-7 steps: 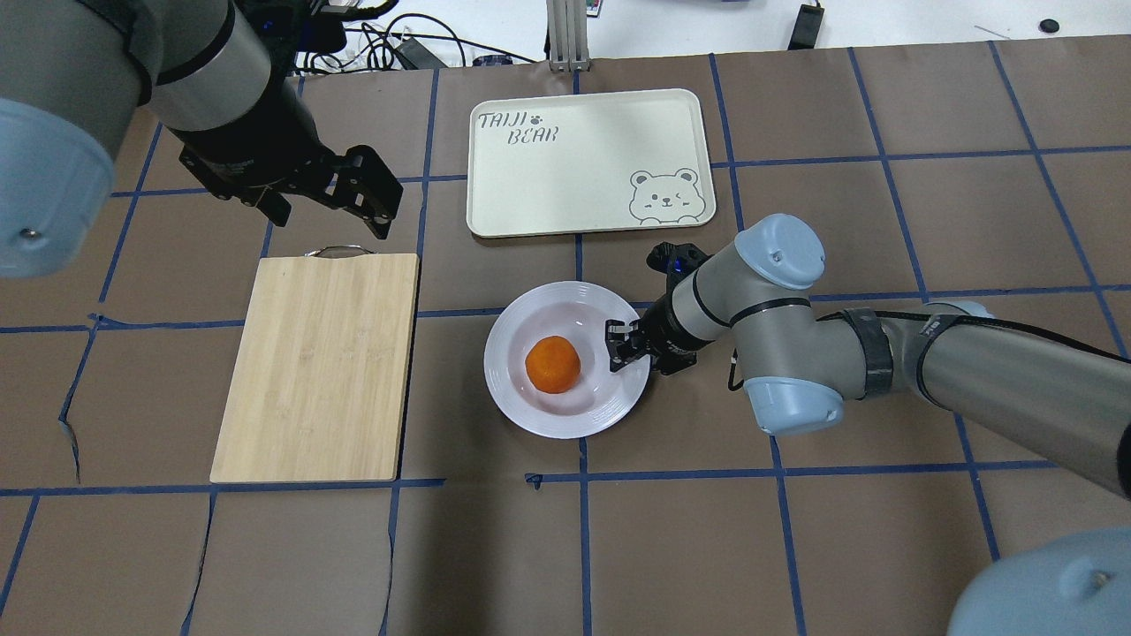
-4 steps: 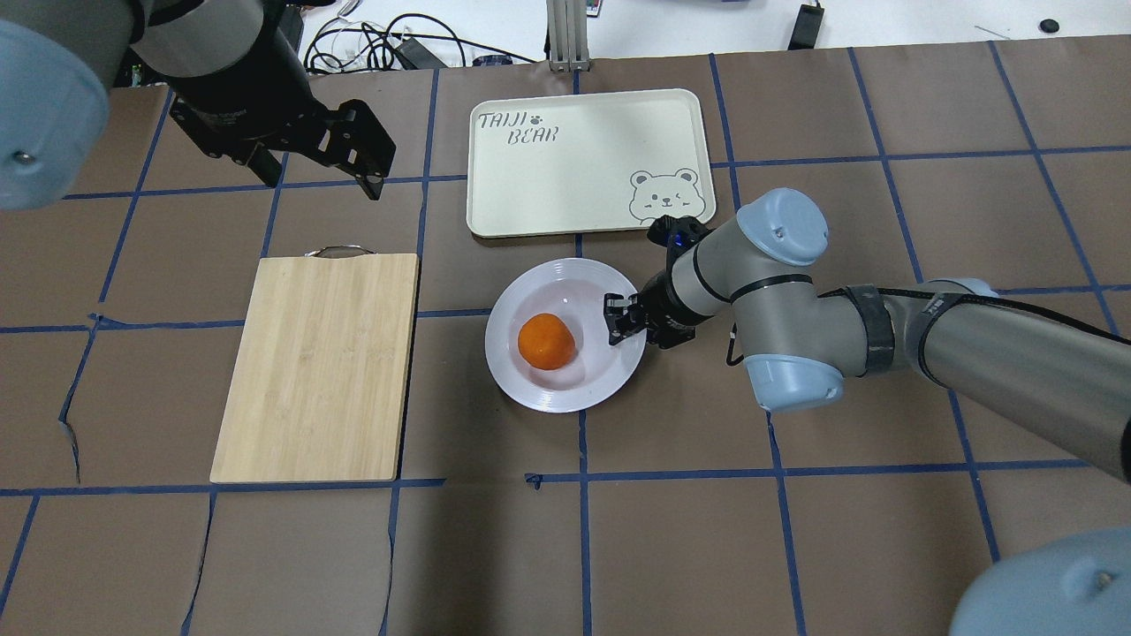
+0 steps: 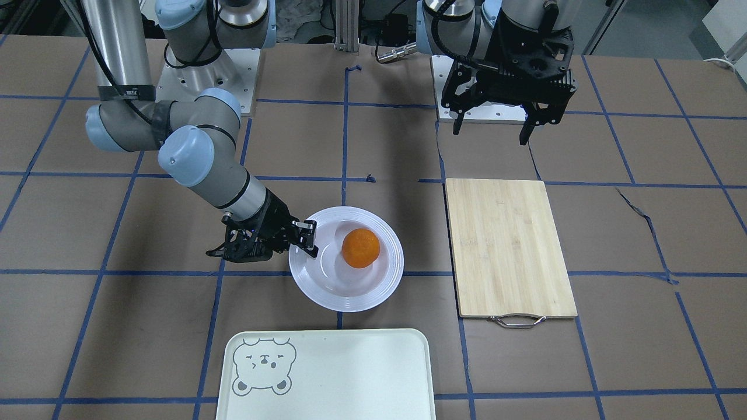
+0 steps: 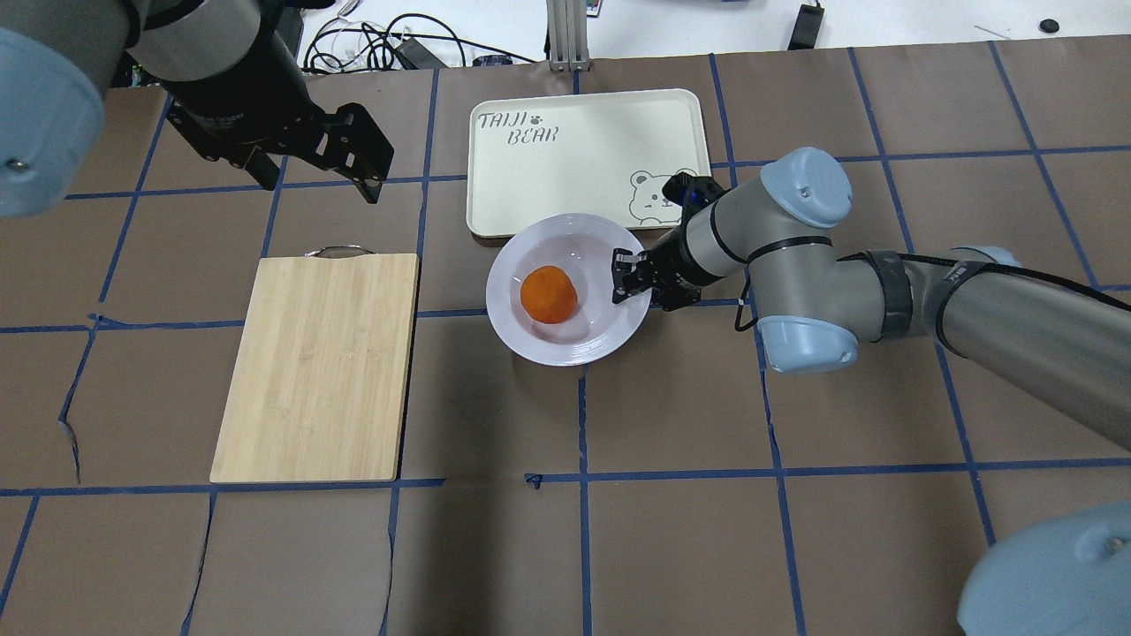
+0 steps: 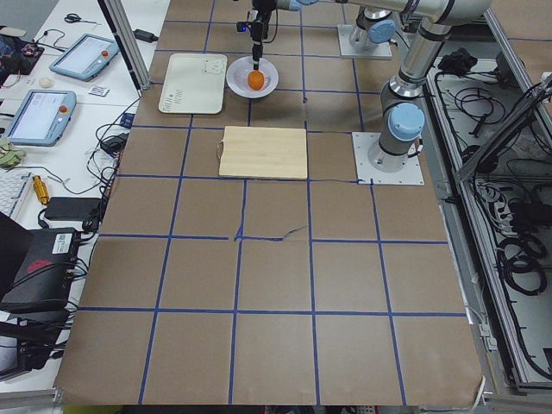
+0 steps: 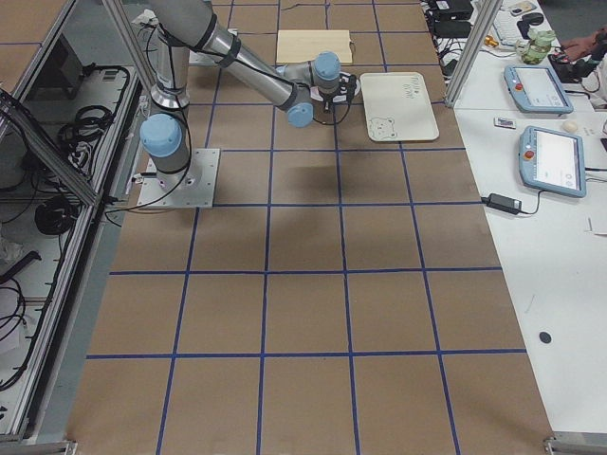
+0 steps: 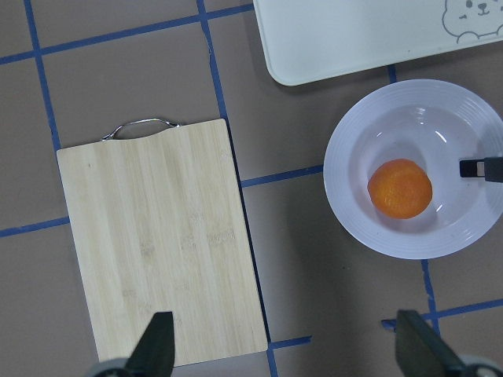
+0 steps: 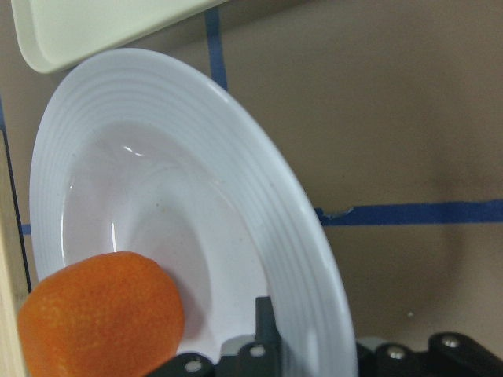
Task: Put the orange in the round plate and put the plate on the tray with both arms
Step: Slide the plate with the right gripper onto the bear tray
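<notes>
Pinching the plate (image 4: 565,356) by its rim, the right gripper (image 4: 626,278) holds it, orange (image 4: 549,294) inside, just beside the bear corner of the tray (image 4: 588,132), the left gripper (image 3: 491,129) gaping idle; next, I reckon, it needs setting down level on the tray.

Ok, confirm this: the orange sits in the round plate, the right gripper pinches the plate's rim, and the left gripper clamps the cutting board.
Wrong on the left gripper: it hangs open in the air, touching nothing, as the front-facing view shows. The rest holds.
</notes>
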